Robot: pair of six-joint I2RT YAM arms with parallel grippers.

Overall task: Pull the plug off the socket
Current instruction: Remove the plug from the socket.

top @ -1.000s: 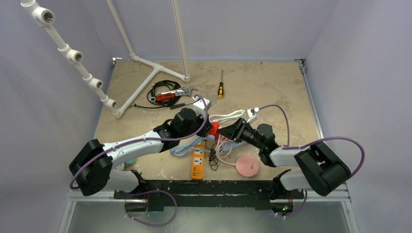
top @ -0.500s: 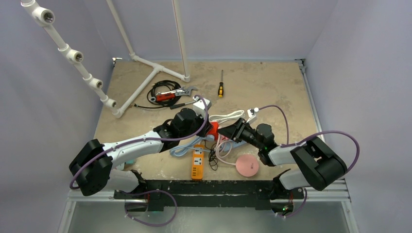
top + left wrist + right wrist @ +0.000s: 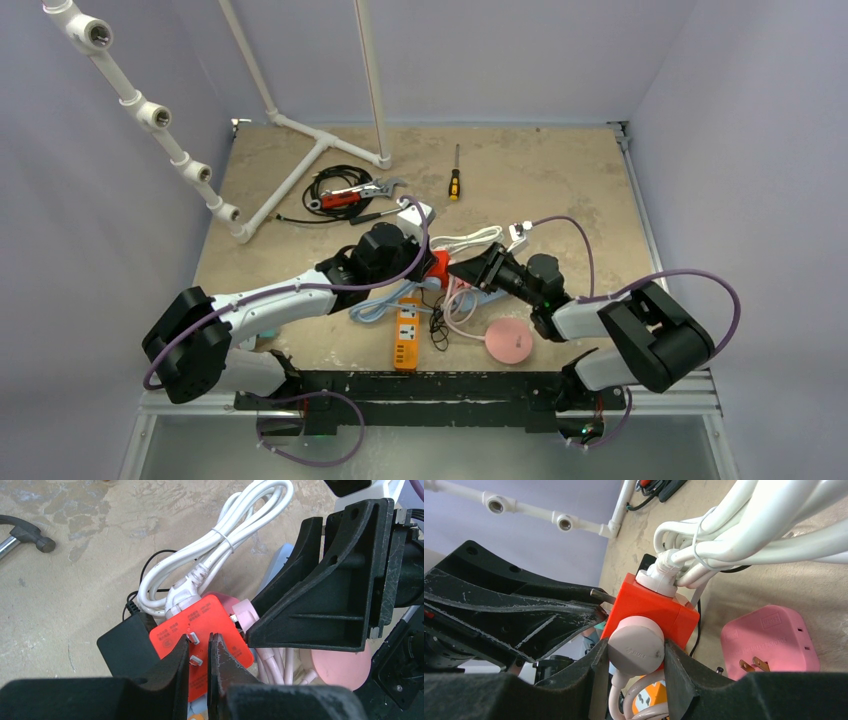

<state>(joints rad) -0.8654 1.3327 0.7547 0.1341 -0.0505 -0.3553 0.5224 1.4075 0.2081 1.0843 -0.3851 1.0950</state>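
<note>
Our left claw (image 3: 200,642), nearly closed, holds the red socket (image 3: 215,616) up by a metal prong so our right claw (image 3: 635,651), clamped on the pink plug (image 3: 634,639), can pull.

The orange-red socket cube (image 3: 651,611) is smooth plastic with a dull sheen. The pink plug (image 3: 635,646) is matt plastic with moulded lettering. The white cable (image 3: 220,540) has a glossy sheath. The right gripper (image 3: 636,655) and the left gripper (image 3: 200,644) are black matt plastic, scuffed pale along the edges. The table top (image 3: 75,570) looks rough and mottled, perhaps worn stone or board.
</note>
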